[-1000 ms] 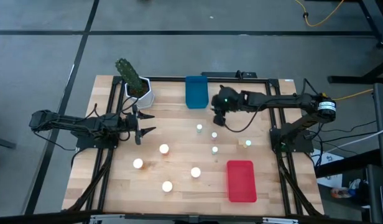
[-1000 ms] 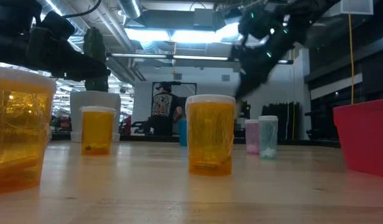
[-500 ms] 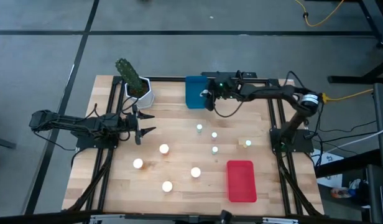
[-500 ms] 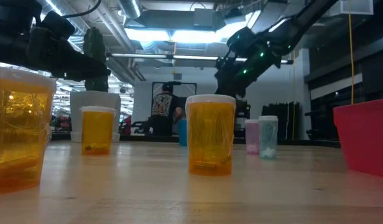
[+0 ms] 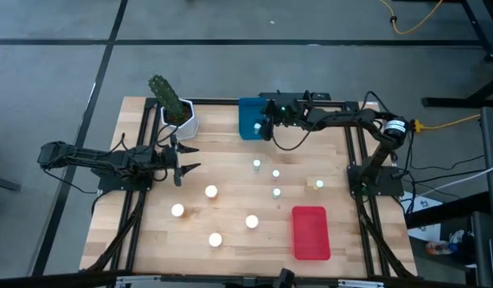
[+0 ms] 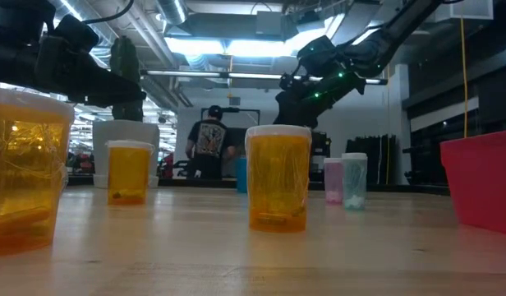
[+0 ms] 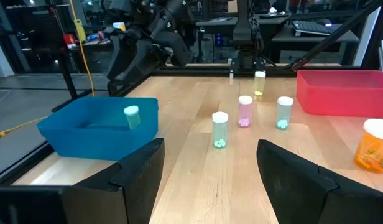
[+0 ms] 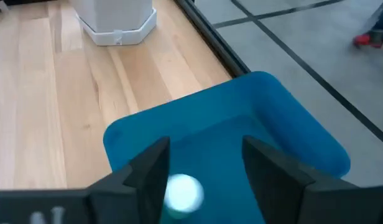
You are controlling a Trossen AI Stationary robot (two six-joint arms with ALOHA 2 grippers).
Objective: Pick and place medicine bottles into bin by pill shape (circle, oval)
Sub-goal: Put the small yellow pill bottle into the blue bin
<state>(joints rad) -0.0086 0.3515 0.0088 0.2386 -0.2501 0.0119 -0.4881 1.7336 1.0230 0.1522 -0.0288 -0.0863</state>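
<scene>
Jaws spread, right gripper (image 5: 265,126) over blue bin (image 5: 252,108) (no legible labels).

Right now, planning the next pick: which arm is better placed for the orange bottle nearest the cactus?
Probably left: the left gripper, open, is close to that bottle; the right gripper is over the blue bin.

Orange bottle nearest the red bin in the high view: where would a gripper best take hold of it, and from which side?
Probably from straight above, fingers closing on the body just below the white cap. The orange bottle stands upright and is a plain cylinder, so any two opposite sides would serve. Nothing touches it; the red bin lies apart on one side. Neither the left gripper nor the right gripper is near it.
</scene>
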